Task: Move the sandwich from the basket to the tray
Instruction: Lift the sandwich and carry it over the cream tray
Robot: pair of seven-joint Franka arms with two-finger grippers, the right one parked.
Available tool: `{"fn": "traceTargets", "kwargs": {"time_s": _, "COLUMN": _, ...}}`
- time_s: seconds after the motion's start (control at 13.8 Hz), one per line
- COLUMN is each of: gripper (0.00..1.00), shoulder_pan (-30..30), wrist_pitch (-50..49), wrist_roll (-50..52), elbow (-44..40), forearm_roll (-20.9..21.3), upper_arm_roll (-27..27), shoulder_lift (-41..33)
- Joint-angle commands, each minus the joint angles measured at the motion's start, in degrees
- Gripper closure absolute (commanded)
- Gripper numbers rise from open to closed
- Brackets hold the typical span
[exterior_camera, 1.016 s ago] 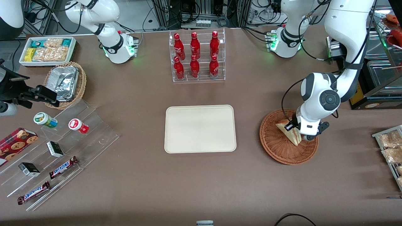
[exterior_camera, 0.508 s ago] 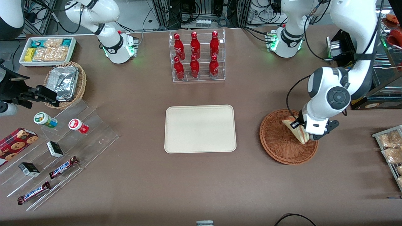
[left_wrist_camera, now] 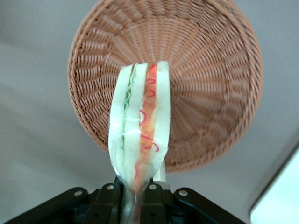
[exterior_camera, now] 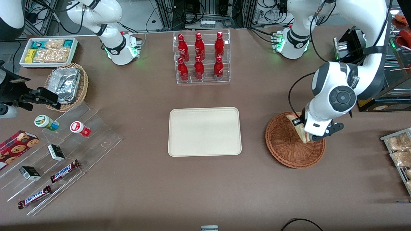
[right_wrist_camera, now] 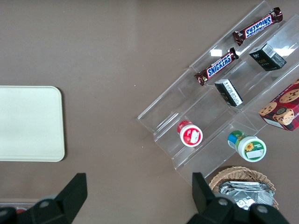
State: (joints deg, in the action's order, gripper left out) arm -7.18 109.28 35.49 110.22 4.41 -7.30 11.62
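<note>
Over the basket (exterior_camera: 285,146), at about two o'clock of its centre as seen from the front: the gripper (exterior_camera: 309,137), pinched narrow on the sandwich (exterior_camera: 299,129). In the wrist view, black fingers (left_wrist_camera: 108,201) clamped on one end of the clear-wrapped wedge (left_wrist_camera: 140,135), with the gripper (left_wrist_camera: 135,198) closed tight around it. Held edge-on there, showing white bread, a green layer and a red-orange layer side by side, with the free end reaching out over the woven bowl (left_wrist_camera: 210,70). Raised above the weave and apparently not touching it. No other item visible in the basket. At nine o'clock of the basket, well apart from it: the tray (exterior_camera: 204,131), flat on the brown table (exterior_camera: 205,186), with a rounded cream corner of it (left_wrist_camera: 280,203) showing in the wrist view and one end of it (right_wrist_camera: 28,123) under the parked arm's camera. At twelve o'clock of the tray: a clear rack of red bottles (exterior_camera: 202,57). Toward the parked arm's end of the table: a tan wicker basket with foil (exterior_camera: 65,85), a white box of snack packets (exterior_camera: 48,51) at eleven o'clock of that, and a clear stepped display (exterior_camera: 61,154) with small jars, boxes and Snickers bars at six o'clock of it.
</note>
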Motion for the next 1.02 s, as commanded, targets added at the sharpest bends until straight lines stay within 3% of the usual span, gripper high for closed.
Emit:
{"fn": "traceTargets", "kwargs": {"time_s": 0.0, "gripper": 1.0, "shoulder_pan": -0.21, "wrist_pitch": -3.19, "wrist_roll": -2.88, "elbow": -1.67, "forearm_roll": 0.43, "upper_arm_roll": -3.32, "shoulder_lift": -0.81}}
{"fn": "traceTargets", "kwargs": {"time_s": 0.51, "gripper": 1.0, "shoulder_pan": -0.21, "wrist_pitch": -2.49, "wrist_roll": -3.24, "elbow": -4.39, "forearm_roll": 0.17, "upper_arm_roll": -16.51, "shoulder_lift": 3.48}}
{"fn": "traceTargets", "kwargs": {"time_s": 0.94, "gripper": 1.0, "shoulder_pan": -2.84, "wrist_pitch": 1.19, "wrist_roll": -2.18, "elbow": -8.35, "forearm_roll": -0.01, "upper_arm_roll": -19.07, "shoulder_lift": 8.85}}
